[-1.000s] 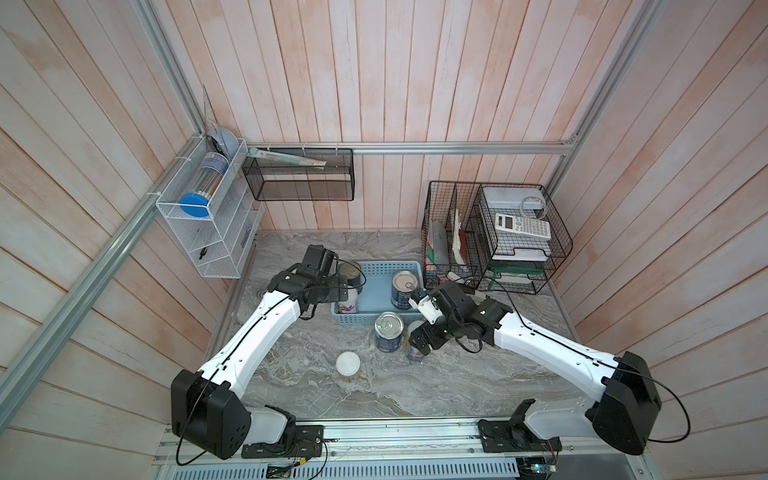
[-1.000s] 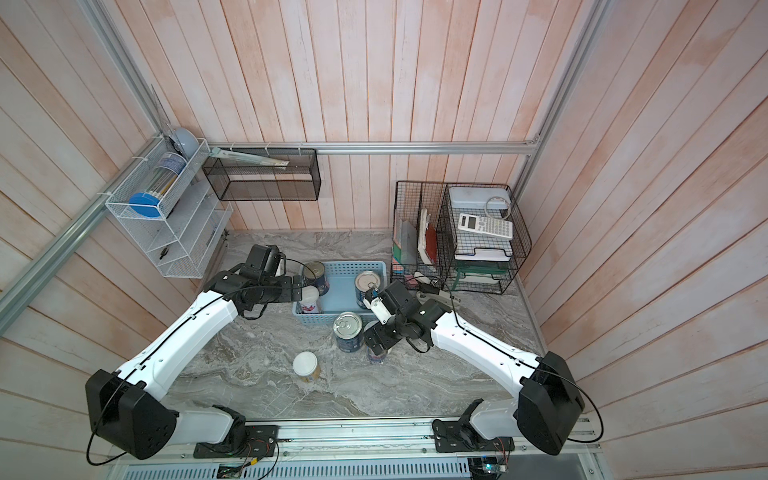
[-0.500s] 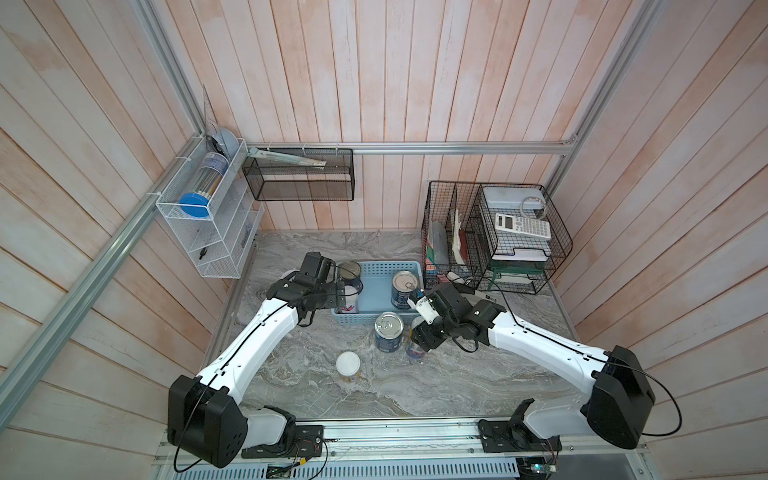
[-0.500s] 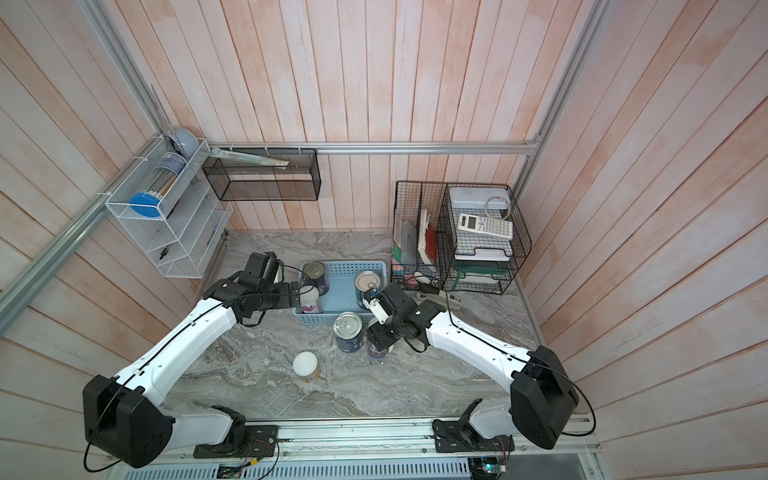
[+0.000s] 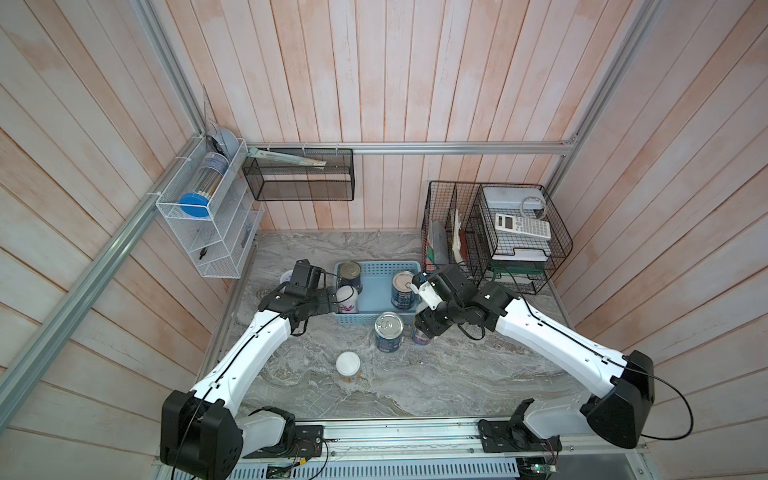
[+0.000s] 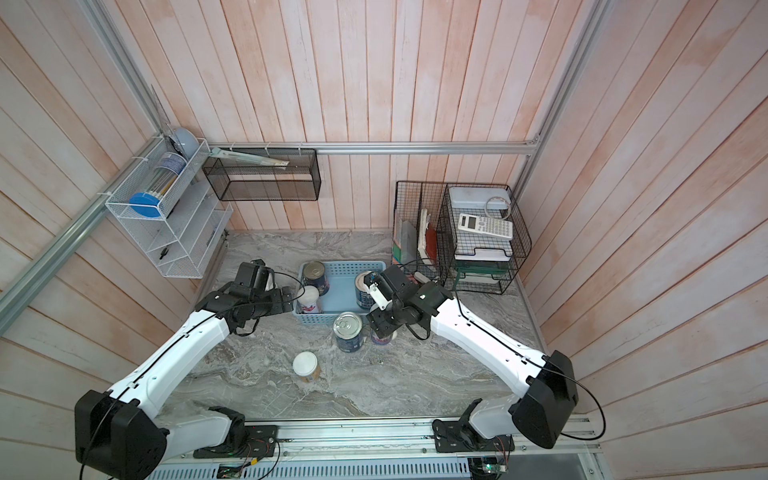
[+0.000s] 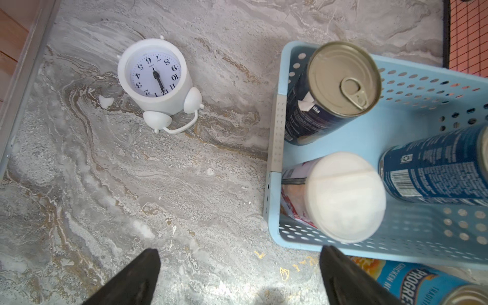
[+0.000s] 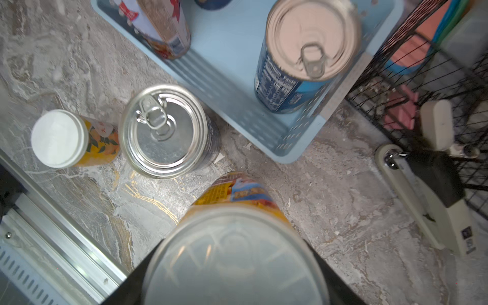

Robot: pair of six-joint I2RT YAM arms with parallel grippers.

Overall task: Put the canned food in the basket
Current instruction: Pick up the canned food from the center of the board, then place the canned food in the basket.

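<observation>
- The basket (image 5: 376, 293) stands on the marble table (image 5: 478, 374), a little below the centre of the frame in both top views.
- Three cans stand inside it. The corner can (image 5: 349, 270), with a silver top, is in the upper left corner. The white-lid can (image 5: 347, 296) is just below it at the left wall. The right-side can (image 5: 402, 282), also with a silver top, is at the right wall.
- Three cans are outside. The outer silver can (image 5: 388, 327) stands just below the lower rim of the basket. The orange-label can (image 5: 348, 365), with a white lid, stands apart, lower in the frame.
- The colourful can (image 5: 419, 338) is just to the right of the outer silver can.
- The right gripper (image 5: 426, 328) is closed around the colourful can from above. I cannot tell if this can touches the table.
- The left gripper (image 7: 237, 264) is wide open and empty, just beside the left wall of the basket.
- A white clock (image 7: 155, 76) lies on the table to the left of the basket.
</observation>
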